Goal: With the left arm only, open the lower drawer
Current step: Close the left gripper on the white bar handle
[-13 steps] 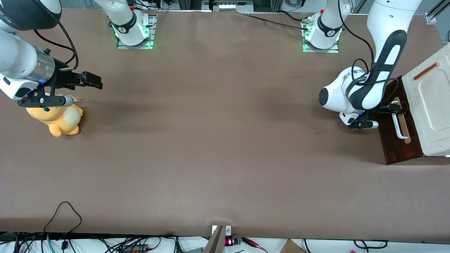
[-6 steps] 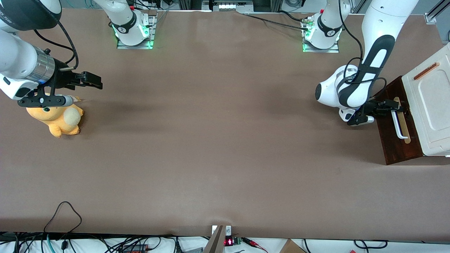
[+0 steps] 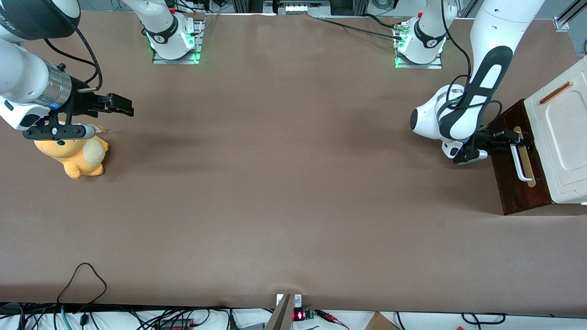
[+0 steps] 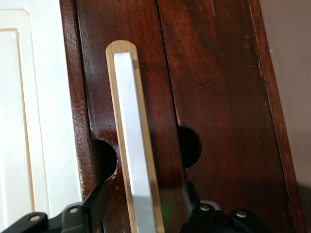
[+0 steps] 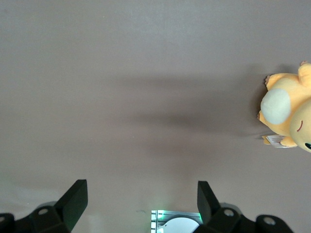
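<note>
The lower drawer [image 3: 510,185] shows a dark reddish-brown front under the cream cabinet top, at the working arm's end of the table. Its white bar handle [image 3: 520,163] lies on a pale wood strip. My left arm's gripper [image 3: 512,138] hovers at the end of the handle farther from the front camera. In the left wrist view the gripper [image 4: 144,189] is open. One black finger [image 4: 99,196] is on each side of the white handle [image 4: 130,126], and neither touches it. The drawer front [image 4: 97,87] looks closed, with no gap showing.
The cream-white cabinet top [image 3: 566,137] with its copper strip [image 3: 556,92] overhangs the drawer fronts. A second dark panel [image 4: 223,97] lies beside the handled one. An orange plush toy [image 3: 75,156] sits at the parked arm's end. A black cable loop [image 3: 82,279] lies near the front edge.
Over the last second the left arm's wrist shifted slightly away from the front camera and toward the handle's end. Since half a second ago it has barely moved. The drawer has not moved.
</note>
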`<state>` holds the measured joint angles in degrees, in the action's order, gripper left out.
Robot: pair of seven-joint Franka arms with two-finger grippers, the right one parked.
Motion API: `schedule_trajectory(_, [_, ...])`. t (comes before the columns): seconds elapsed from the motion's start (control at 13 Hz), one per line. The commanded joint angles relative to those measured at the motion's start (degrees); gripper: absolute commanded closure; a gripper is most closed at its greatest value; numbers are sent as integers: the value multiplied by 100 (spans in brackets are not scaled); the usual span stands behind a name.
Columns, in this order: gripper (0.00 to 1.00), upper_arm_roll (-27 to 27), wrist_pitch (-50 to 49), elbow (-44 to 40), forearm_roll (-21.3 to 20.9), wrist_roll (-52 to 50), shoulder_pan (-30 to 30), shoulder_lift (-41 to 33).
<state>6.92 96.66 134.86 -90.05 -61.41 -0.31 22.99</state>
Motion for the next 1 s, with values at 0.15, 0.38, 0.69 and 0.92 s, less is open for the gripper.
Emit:
schedule_trajectory(0.15, [32, -95, -51, 32, -268, -196, -30, 57])
schedule_trajectory(0.38, [39, -112, -34, 32, -276, -205, -30, 83])
schedule_trajectory(0.69, [59, -121, -34, 32, -276, -205, -30, 101])
schedule_trajectory(0.92, [67, -165, 28, 32, -276, -205, -30, 101])
